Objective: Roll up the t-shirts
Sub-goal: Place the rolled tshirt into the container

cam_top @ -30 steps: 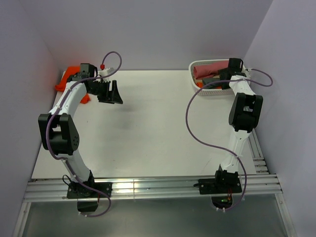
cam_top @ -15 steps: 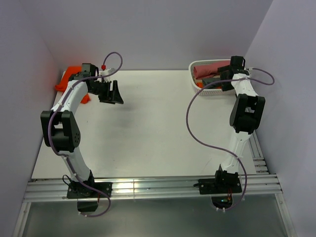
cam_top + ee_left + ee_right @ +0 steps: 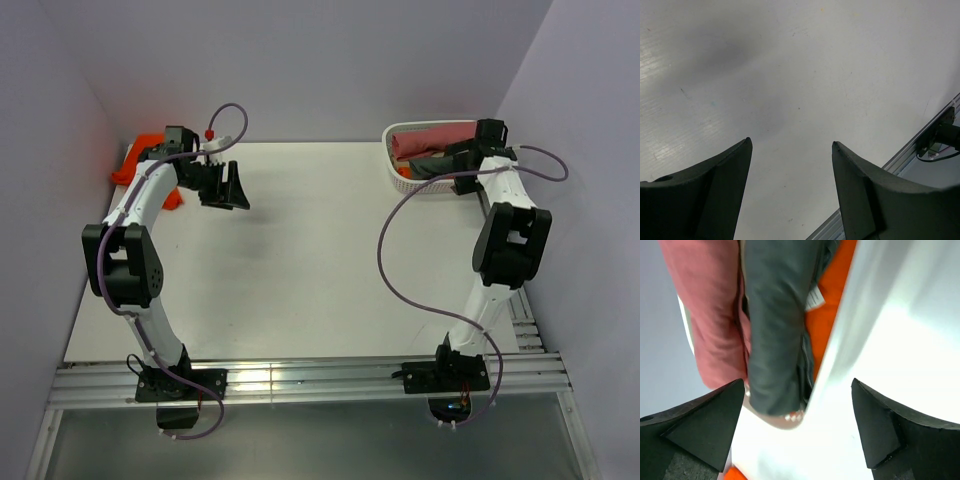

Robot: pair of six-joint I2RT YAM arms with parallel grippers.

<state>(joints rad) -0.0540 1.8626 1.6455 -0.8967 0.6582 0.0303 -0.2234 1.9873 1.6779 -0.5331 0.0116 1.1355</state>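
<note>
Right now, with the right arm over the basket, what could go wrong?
1. The open right gripper hangs over the grey t-shirt, pressed against the pink roll: closing could pinch both.
2. The basket rim runs under it too: possible snag.
3. The left arm crosses the corner orange t-shirt: may drag it.

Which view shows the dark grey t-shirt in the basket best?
Right wrist: the dark grey t-shirt is close up, with its white label visible. Top external shows only a small dark patch in the basket. Left wrist shows only table, metal rail and an arm's base.
</note>
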